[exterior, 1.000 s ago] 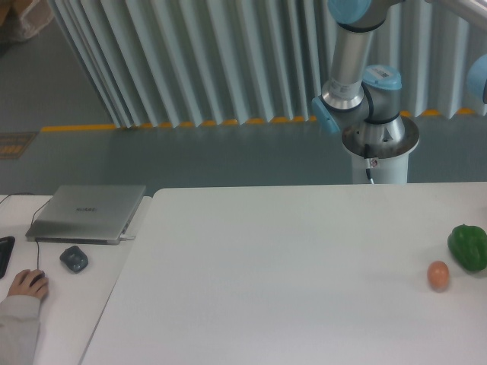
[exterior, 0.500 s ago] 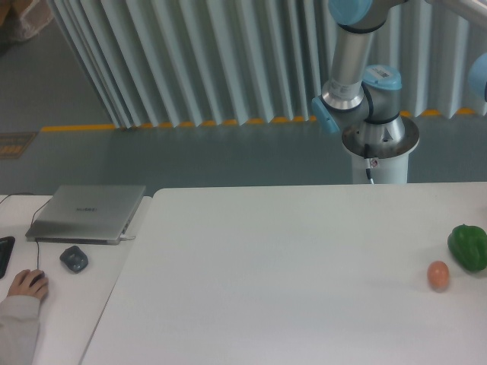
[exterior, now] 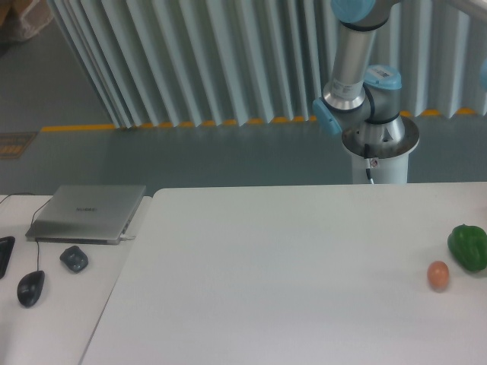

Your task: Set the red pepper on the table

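The large white table (exterior: 281, 258) fills the lower middle and right of the camera view. The red pepper is out of view. Only the arm's base, upper arm, elbow and part of the forearm show behind the table's far edge; the arm rises out of the top of the frame. The gripper is not in view.
A green bell pepper (exterior: 469, 247) and a small orange-brown egg-shaped object (exterior: 437, 274) lie near the table's right edge. On the narrower desk at left are a closed laptop (exterior: 87, 213), a small dark object (exterior: 74, 258) and a mouse (exterior: 30, 287).
The person's hand that rested on the mouse at lower left has withdrawn out of view. The arm's upper links shifted slightly. The table objects have not moved.
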